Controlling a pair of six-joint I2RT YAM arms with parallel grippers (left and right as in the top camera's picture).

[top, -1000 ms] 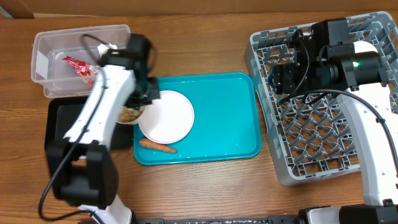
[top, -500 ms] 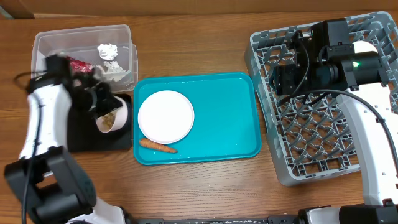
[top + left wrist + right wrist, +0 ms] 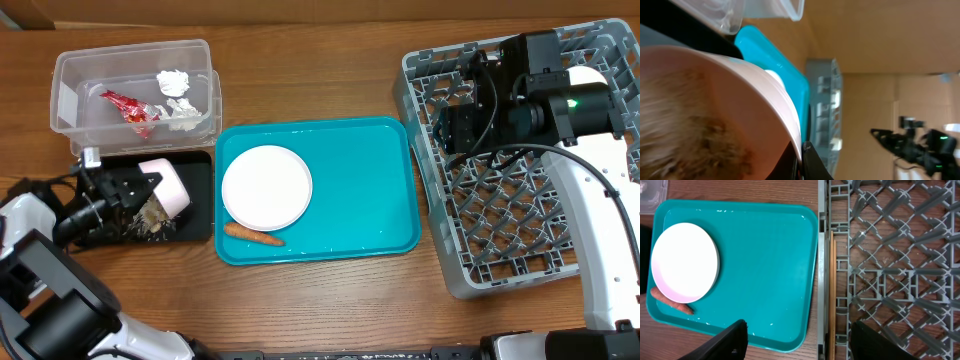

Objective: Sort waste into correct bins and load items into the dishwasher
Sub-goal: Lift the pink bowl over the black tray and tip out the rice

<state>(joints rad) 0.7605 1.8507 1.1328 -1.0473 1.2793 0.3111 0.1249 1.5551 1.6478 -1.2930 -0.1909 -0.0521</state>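
Bowl [image 3: 170, 187] in left claw [image 3: 141, 190], over tray [image 3: 198, 218]

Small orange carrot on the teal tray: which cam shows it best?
Overhead: the small orange carrot lies full length on the teal plastic tray, beside the round white plate. Right wrist shows it too, but the plate's rim overlaps it. Left wrist: not in view; the tilted white bowl fills the lower left of the frame.
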